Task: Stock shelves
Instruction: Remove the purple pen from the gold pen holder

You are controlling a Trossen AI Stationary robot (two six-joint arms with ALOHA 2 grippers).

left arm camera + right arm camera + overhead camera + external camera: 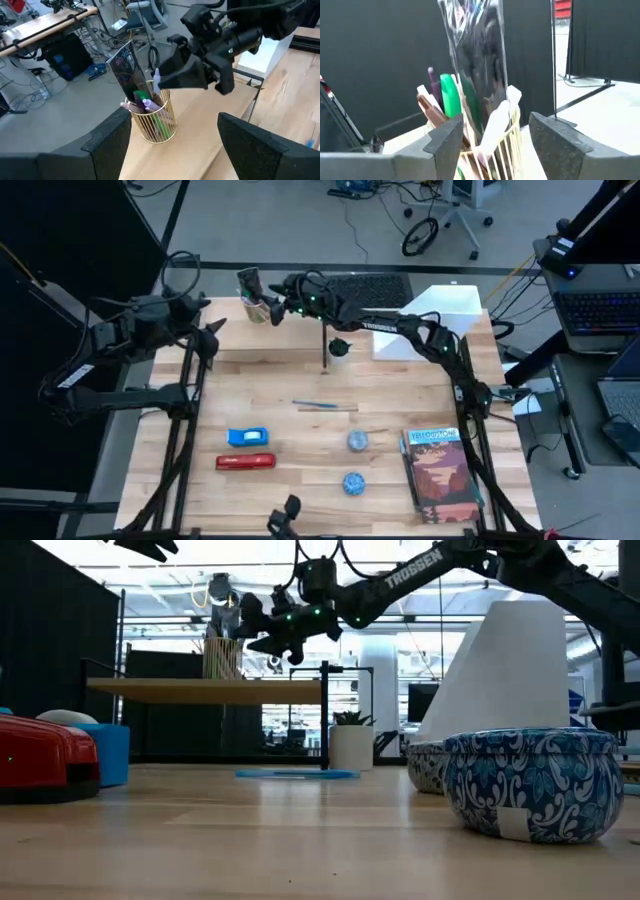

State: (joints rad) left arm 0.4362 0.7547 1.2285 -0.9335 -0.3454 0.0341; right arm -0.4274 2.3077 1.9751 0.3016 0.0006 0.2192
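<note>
While the right arm reaches across the far side of the table, its right gripper (pixel 278 297) hovers just beside a gold wire pen cup (pixel 259 311) that stands on the low plank shelf (pixel 205 690) at the far left. The fingers are spread, one to each side of the cup in the right wrist view, and they pinch nothing. The cup (pixel 154 120) holds pens, markers and a tall shiny packet (pixel 477 60); it sits upright near the shelf's edge, and I judge it has just been set there or is about to be adjusted.

The left gripper (pixel 172 142) waits at the far left, fingers spread and empty, pointed at the same cup.

The white file holder (pixel 435 320) stands at the far right of the table, beside the shelf, with a small potted plant (pixel 340 347) between them.

Stock not yet shelved lies on the near half of the tabletop (pixel 300 430): a blue tape dispenser (pixel 248 437), a red stapler (pixel 246 462), two blue patterned bowls (pixel 353 482), a book (pixel 440 470) at the near right and a blue pen (pixel 322 406) at centre. The task appears to be at an early stage. The risk is tipping the top-heavy cup on withdrawal.
</note>
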